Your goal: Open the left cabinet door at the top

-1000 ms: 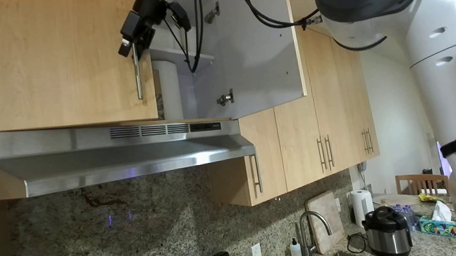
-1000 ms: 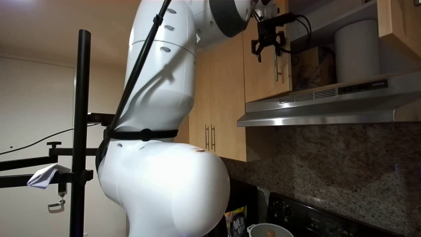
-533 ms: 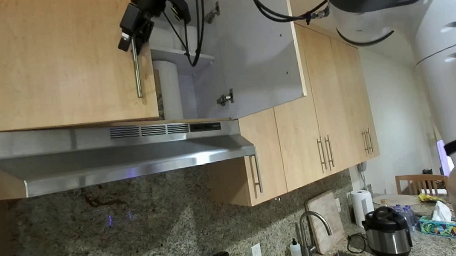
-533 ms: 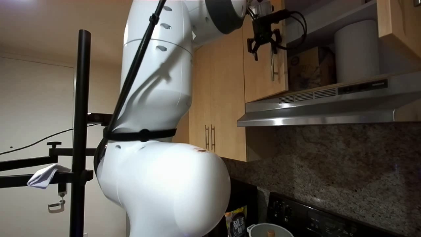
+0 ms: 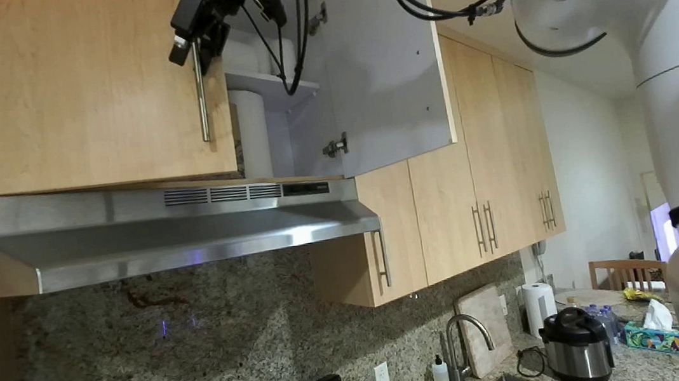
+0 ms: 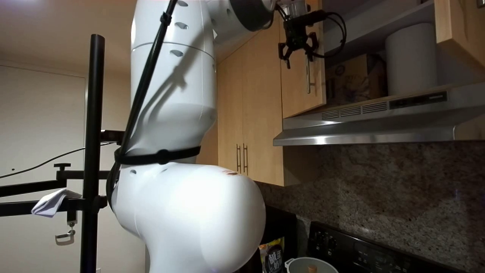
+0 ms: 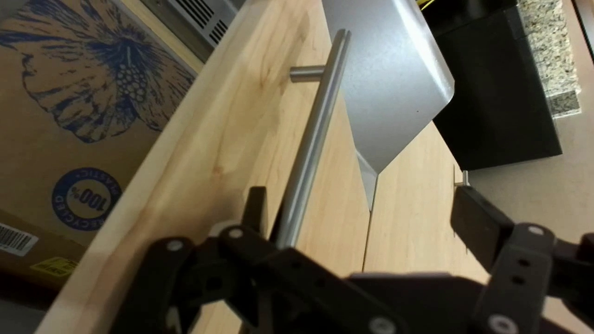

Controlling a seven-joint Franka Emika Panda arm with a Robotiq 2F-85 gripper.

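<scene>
Left door (image 5: 80, 98) cut off at top, handle (image 7: 315, 125) partly hidden by gripper (image 7: 367, 215), jaws wide apart, contact unclear.

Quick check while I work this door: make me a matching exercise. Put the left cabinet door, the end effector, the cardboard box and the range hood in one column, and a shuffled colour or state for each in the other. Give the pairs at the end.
Things
1. Left cabinet door
2. End effector
3. Cardboard box
4. Range hood

Colours and states
A. Brown with blue print
B. Silver-coloured metal
C. Light wood, partly open
D. Black and spread open

Right pairs: 1-C, 2-D, 3-A, 4-B.
</scene>
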